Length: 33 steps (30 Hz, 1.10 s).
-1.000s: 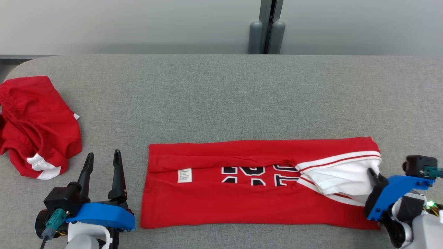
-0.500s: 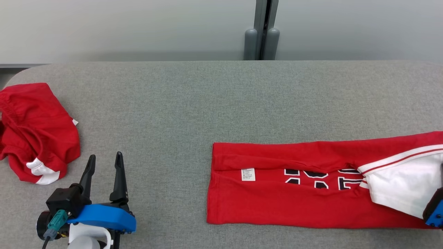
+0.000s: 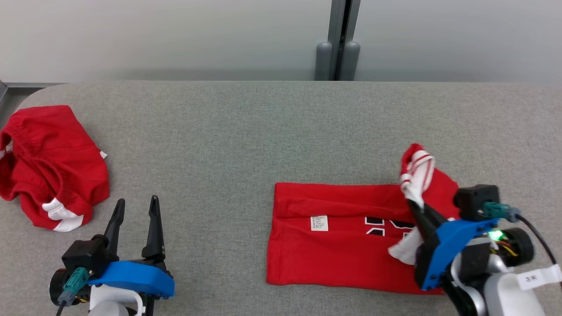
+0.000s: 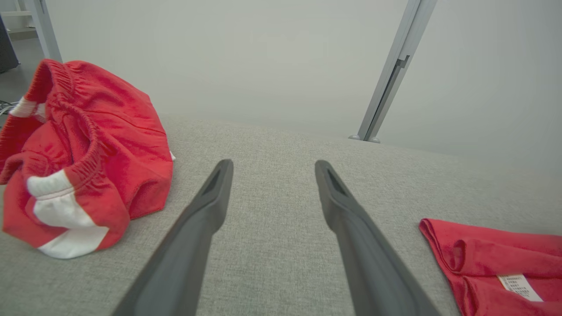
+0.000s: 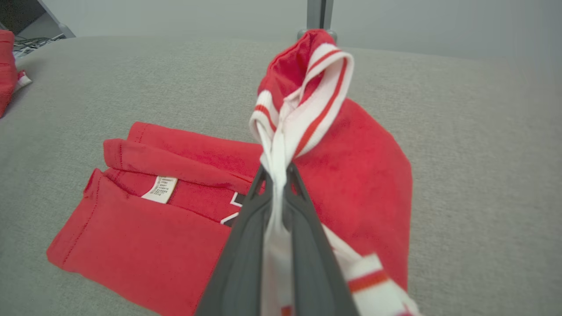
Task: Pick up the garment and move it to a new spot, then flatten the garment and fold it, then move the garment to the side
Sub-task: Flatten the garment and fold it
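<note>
One thin bunch of striped white hem (image 5: 322,87) is all my right claw (image 5: 276,171), clamped shut, grips of the folded red fabric jersey (image 3: 333,259); slipping would spoil the fold.

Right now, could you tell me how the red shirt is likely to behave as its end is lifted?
Probably floppy: the red shirt bunches and droops where the right gripper pinches its striped end. Likely light: that pinch alone holds it up. The flat part may drag behind.
</note>
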{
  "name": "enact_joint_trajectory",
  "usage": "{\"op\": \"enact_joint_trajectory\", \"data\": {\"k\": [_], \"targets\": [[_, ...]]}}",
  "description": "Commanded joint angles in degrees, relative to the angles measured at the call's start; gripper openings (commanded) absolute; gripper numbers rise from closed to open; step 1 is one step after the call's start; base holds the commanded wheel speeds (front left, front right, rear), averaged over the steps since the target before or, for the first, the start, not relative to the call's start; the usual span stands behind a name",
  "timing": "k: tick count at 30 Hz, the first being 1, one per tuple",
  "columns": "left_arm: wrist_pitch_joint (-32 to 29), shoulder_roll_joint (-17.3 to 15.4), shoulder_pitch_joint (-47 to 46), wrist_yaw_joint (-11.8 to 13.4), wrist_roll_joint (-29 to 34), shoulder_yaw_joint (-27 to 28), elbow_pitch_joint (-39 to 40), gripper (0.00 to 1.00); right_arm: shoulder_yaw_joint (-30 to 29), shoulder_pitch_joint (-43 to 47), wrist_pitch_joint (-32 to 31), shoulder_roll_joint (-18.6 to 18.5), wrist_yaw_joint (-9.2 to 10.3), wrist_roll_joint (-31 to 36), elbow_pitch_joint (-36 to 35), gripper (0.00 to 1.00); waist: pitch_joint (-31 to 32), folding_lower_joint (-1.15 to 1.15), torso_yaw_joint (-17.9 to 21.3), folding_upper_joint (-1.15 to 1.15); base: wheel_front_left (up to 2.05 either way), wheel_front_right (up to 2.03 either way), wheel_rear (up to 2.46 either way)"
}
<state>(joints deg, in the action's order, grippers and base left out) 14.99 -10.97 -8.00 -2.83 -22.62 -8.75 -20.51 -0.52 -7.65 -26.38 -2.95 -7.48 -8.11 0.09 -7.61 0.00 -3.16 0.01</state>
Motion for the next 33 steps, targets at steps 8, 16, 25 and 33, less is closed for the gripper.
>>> {"op": "enact_joint_trajectory", "data": {"k": [8, 16, 25, 33], "targets": [[0.3, 0.2, -1.8, -0.7, 0.6, -0.7, -0.6, 1.0, 13.0, -9.0, 3.6, 0.0, -0.03, -6.9, 12.4, 0.0, -1.0, 0.0, -1.6, -0.01, 0.0, 0.0, 0.0], [0.3, 0.6, -3.0, -1.1, 0.9, -1.1, -0.9, 1.0, 22.6, -17.1, 6.8, 0.0, -0.03, -11.5, 24.5, 0.0, -2.0, 0.0, -3.2, -0.01, 0.0, 0.0, 0.0], [0.3, 1.2, -3.5, -1.4, 1.1, -1.4, -1.6, 1.0, 28.6, -21.2, 9.6, 0.0, -0.03, -18.9, 32.1, 1.0, -2.1, 0.0, -4.1, -0.01, 0.0, 0.0, 0.0], [0.2, 1.1, -2.8, -1.4, 1.2, -0.4, -1.8, 1.0, 32.5, -23.2, 15.6, 0.0, -0.03, -29.9, 30.9, 1.0, -1.5, 0.0, -3.4, -0.01, 0.0, 0.0, 0.0]]}}
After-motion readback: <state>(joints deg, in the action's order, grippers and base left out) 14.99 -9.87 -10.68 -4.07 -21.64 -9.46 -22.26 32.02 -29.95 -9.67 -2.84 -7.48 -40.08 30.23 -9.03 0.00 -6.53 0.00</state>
